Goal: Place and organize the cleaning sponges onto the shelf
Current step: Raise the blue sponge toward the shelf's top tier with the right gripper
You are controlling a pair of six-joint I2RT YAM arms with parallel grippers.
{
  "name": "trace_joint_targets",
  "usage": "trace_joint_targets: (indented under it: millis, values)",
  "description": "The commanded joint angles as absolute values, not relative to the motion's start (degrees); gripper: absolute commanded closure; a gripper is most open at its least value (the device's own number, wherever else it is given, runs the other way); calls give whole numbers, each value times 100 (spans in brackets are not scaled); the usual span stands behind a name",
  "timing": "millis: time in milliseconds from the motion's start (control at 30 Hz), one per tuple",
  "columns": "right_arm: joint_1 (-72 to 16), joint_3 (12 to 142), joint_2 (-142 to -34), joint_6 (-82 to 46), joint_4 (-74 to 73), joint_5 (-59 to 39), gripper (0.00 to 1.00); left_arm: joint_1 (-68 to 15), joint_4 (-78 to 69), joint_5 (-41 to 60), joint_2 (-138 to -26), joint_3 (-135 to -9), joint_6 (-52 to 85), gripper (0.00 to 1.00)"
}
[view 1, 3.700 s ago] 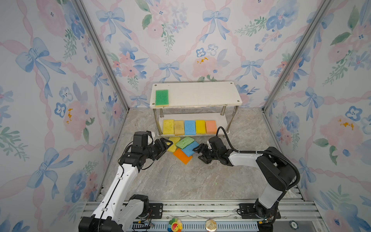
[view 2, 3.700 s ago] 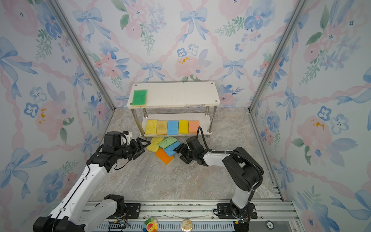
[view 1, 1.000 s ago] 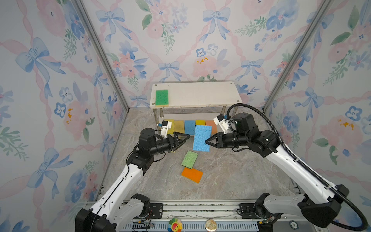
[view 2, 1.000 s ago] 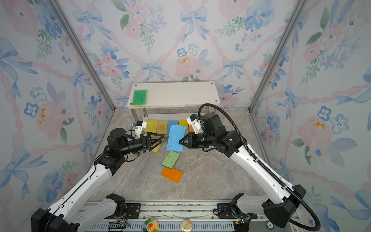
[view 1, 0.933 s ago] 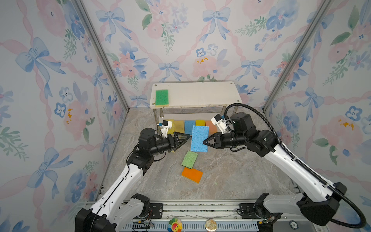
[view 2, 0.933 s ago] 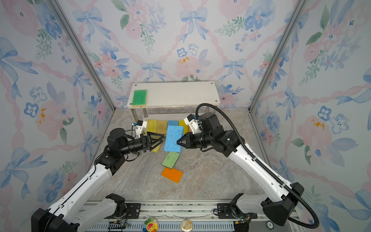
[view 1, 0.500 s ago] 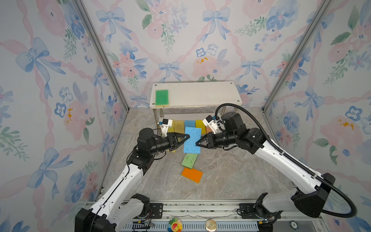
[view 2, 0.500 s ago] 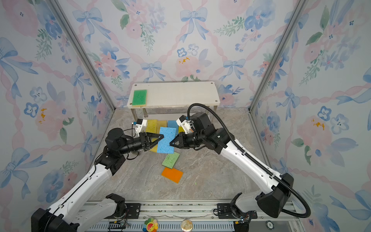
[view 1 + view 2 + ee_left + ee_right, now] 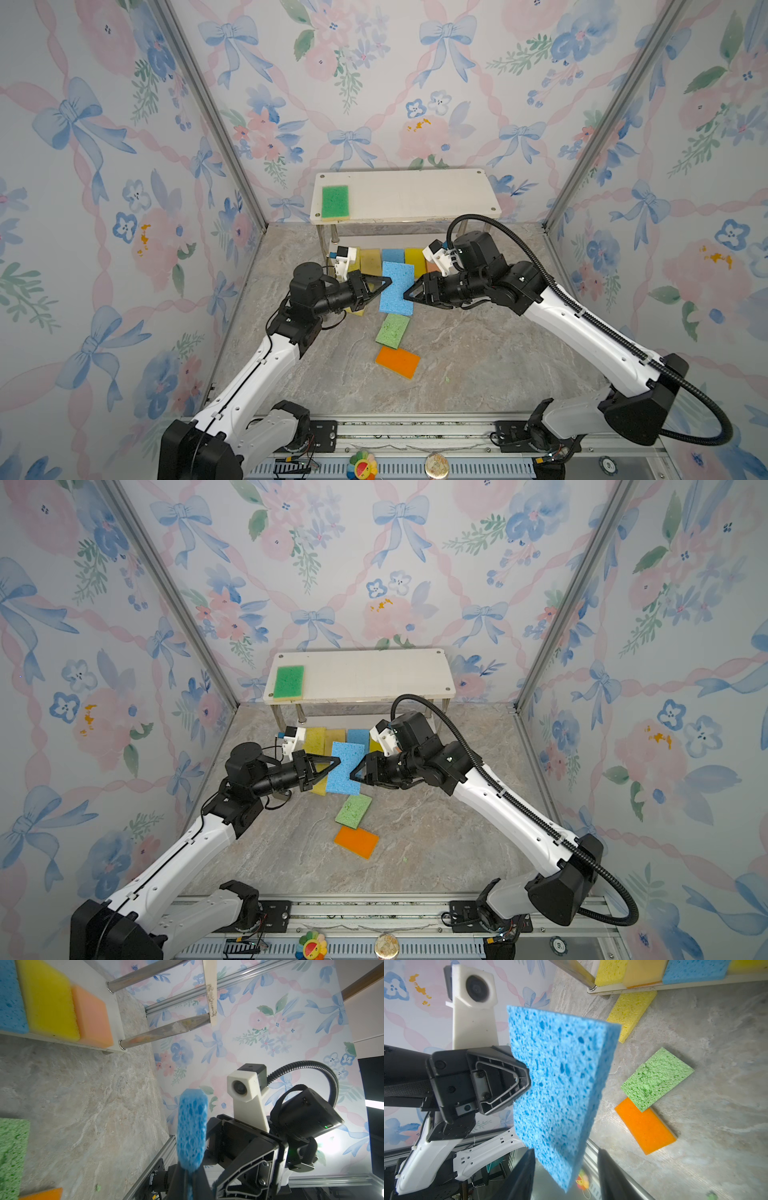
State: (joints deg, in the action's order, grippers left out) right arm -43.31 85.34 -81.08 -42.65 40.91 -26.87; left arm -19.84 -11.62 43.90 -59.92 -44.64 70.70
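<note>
A blue sponge (image 9: 397,289) (image 9: 347,769) hangs upright above the floor between my two grippers. My left gripper (image 9: 384,284) (image 9: 188,1180) is shut on the blue sponge's (image 9: 191,1130) left edge. My right gripper (image 9: 409,293) (image 9: 564,1167) is open, its fingers on either side of the blue sponge's (image 9: 560,1084) other edge with gaps showing. The shelf (image 9: 415,193) carries a dark green sponge (image 9: 335,201) on its top board and a row of yellow, tan, blue, yellow and peach (image 9: 91,1020) sponges below. A light green sponge (image 9: 392,330), an orange sponge (image 9: 397,361) and a yellow sponge (image 9: 631,1012) lie on the floor.
Floral walls close in the left, back and right sides, with metal frame posts (image 9: 582,137) at the back corners. A metal rail (image 9: 415,440) with both arm bases runs along the front edge. The shelf's shiny corner post (image 9: 166,1030) stands close to the grippers.
My left gripper has shut on the blue sponge's edge. My right gripper, which carried the sponge leftward, has opened around it.
</note>
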Motion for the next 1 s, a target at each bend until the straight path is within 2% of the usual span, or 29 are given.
trace_joint_targets:
  millis: [0, 400, 667, 967]
  values:
    - [-4412, 8414, -7887, -4407, 4245, -2541, 48, -1942, -1090, 4273, -6053, -4697, 6943, 98]
    - [-4577, 8045, -7775, -4671, 3678, -2580, 50, -1942, -1134, 4184, -6065, -4746, 7093, 100]
    - [-4636, 7930, -7822, -4867, 3386, -2566, 59, -1934, -1137, 4116, -5882, -4632, 7180, 100]
    - [-4721, 7980, -7884, -4878, 3331, -2577, 64, -1890, -1140, 4067, -5712, -4570, 7267, 100]
